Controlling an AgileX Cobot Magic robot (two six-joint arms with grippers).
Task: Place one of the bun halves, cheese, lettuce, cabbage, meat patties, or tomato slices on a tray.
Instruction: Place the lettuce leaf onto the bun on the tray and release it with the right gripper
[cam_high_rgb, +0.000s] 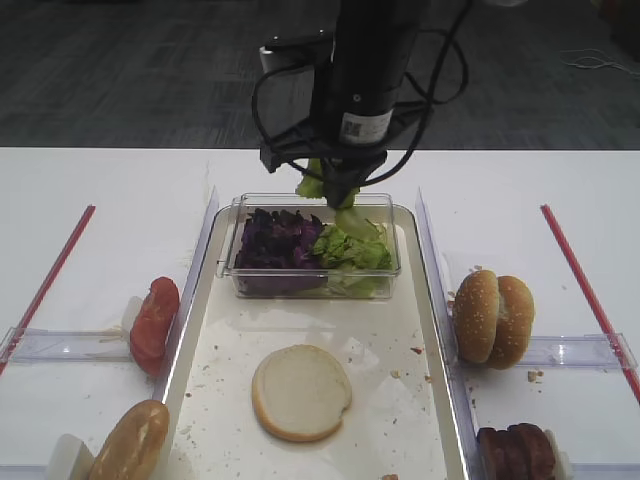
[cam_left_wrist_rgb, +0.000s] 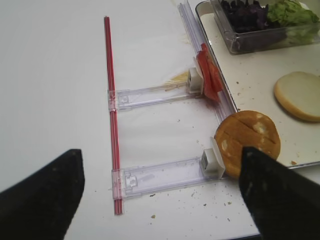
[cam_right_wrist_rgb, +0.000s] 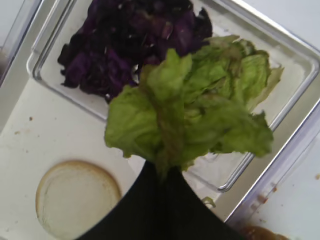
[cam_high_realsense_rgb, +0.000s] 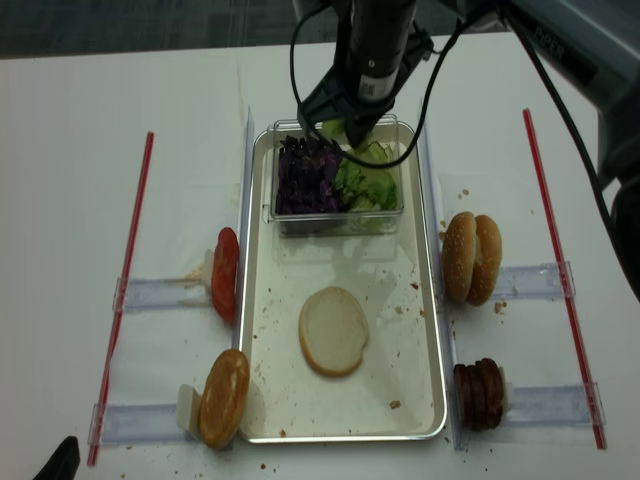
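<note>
My right gripper (cam_high_rgb: 340, 190) is shut on a clump of light green lettuce (cam_right_wrist_rgb: 190, 115) and holds it in the air over the clear box at the far end of the tray (cam_high_rgb: 225, 400). More lettuce (cam_high_rgb: 352, 250) and purple cabbage (cam_high_rgb: 278, 245) lie in that box. A bun half (cam_high_rgb: 300, 392) rests cut face up on the tray. My left gripper (cam_left_wrist_rgb: 160, 185) stands open over the table left of the tray, beside a seedless bun (cam_left_wrist_rgb: 247, 142). Tomato slices (cam_high_rgb: 155, 322) stand left of the tray, meat patties (cam_high_rgb: 515, 452) right. Cheese is out of view.
Two more buns (cam_high_rgb: 493, 317) stand on edge in a clear holder right of the tray. Clear plastic rails (cam_left_wrist_rgb: 160, 175) and red strips (cam_left_wrist_rgb: 112, 115) lie on the white table on both sides. Crumbs dot the tray.
</note>
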